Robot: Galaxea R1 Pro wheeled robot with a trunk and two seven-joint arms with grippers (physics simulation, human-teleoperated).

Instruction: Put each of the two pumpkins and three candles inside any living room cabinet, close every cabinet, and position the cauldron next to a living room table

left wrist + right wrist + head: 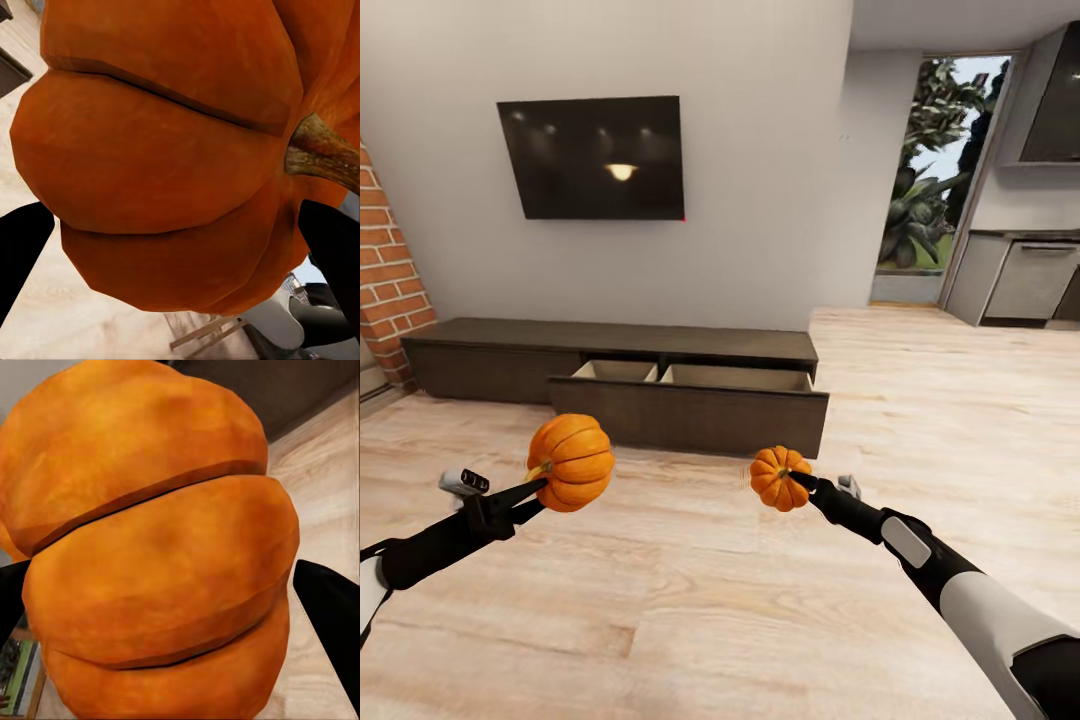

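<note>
I have a pumpkin in each hand: my left gripper (pixel 530 490) has its fingers closed on the bigger-looking pumpkin (pixel 571 462), my right gripper (pixel 802 482) grips the other pumpkin (pixel 779 478). Both hang above the floor in front of the cabinet (pixel 610 375), whose wide drawer (pixel 690 405) stands pulled out. Neither pumpkin is stowed yet; candles, drawer closing and cauldron look all still to do, I judge.
</note>
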